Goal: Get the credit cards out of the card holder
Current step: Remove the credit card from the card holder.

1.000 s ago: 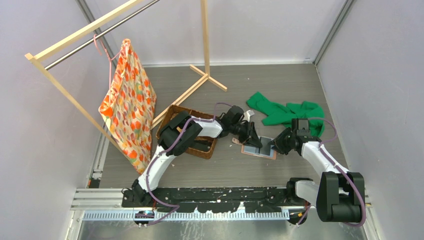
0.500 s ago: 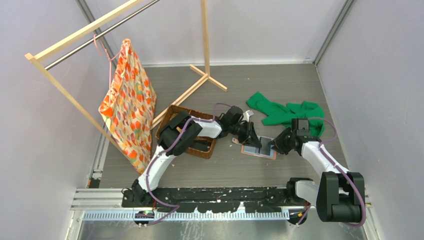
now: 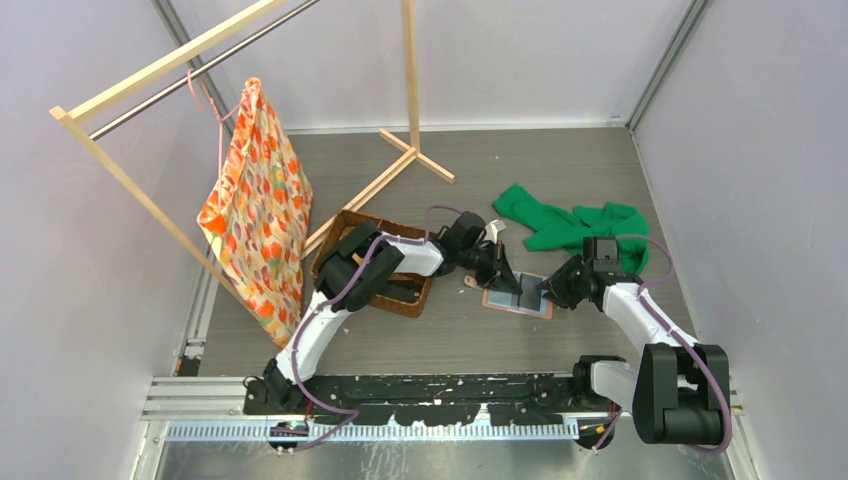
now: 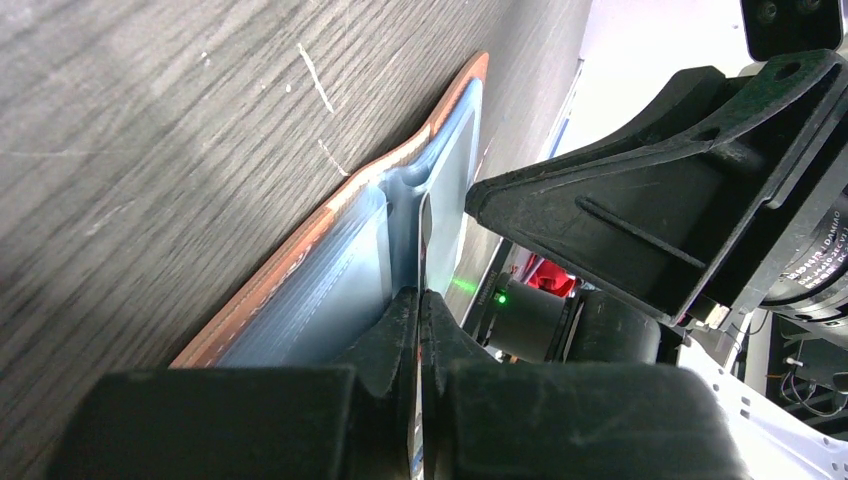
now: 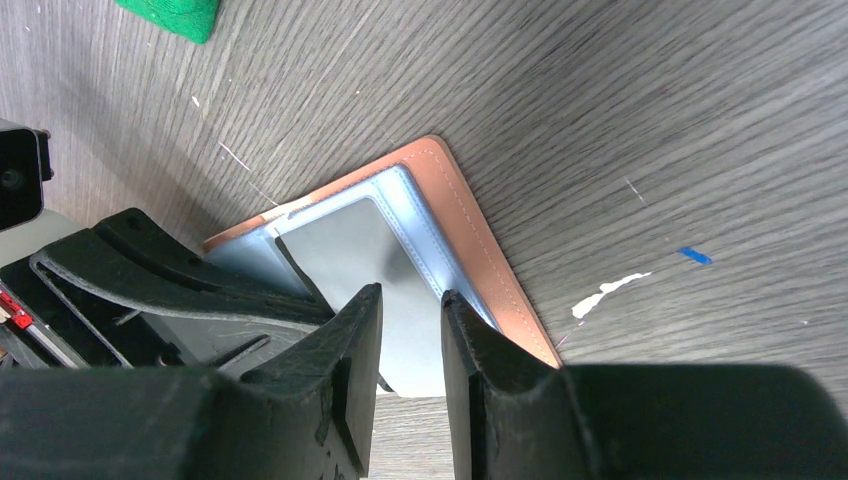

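The card holder [image 3: 517, 297] lies open on the table, with a salmon rim and grey inner panels. In the left wrist view a thin credit card [image 4: 424, 235] stands edge-on out of the card holder [image 4: 330, 270]. My left gripper [image 4: 420, 300] is shut on the card's near edge. My right gripper [image 5: 410, 300] hovers low over the right panel of the card holder [image 5: 470, 230], its jaws a little apart with nothing between them. From above, the left gripper [image 3: 513, 286] and right gripper [image 3: 545, 293] meet over the holder from opposite sides.
A brown woven basket [image 3: 385, 265] sits under the left arm. A green cloth [image 3: 575, 225] lies behind the right arm. A wooden rack [image 3: 410, 90] with a hanging orange patterned bag [image 3: 255, 210] fills the left and back. Grey walls close in on both sides.
My left gripper's jaws have closed onto the card's edge. Neither arm has visibly moved, and the right gripper has stayed as it was.
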Available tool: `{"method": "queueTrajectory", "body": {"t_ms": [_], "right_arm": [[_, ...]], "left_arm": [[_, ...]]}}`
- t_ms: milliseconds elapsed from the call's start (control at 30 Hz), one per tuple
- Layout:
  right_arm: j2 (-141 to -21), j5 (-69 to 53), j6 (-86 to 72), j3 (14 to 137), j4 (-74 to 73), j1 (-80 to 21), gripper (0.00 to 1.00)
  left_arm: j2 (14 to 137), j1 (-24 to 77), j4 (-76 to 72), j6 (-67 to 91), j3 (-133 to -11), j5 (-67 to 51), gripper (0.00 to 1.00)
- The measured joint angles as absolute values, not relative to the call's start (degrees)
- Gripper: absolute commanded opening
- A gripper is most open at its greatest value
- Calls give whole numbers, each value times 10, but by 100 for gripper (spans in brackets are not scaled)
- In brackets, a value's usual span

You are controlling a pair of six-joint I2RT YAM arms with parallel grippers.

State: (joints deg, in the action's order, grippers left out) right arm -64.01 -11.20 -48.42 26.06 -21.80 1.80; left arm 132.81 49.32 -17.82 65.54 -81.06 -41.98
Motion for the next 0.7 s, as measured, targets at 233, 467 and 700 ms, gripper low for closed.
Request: {"method": "queueTrajectory", "body": {"t_ms": [233,467,700], "right_arm": [[-622,-95,-484,261,-239,17,34],[-586,-76,-484,271,-272,22,34],[-576,-75,-484,284,-288,31,34]], "left_arm": [[1329,495,-175,655,-816,-424,1],[1347,512,-152,646,-870,-426,1],[1366,521,-129,638,-898,-430,8]]}}
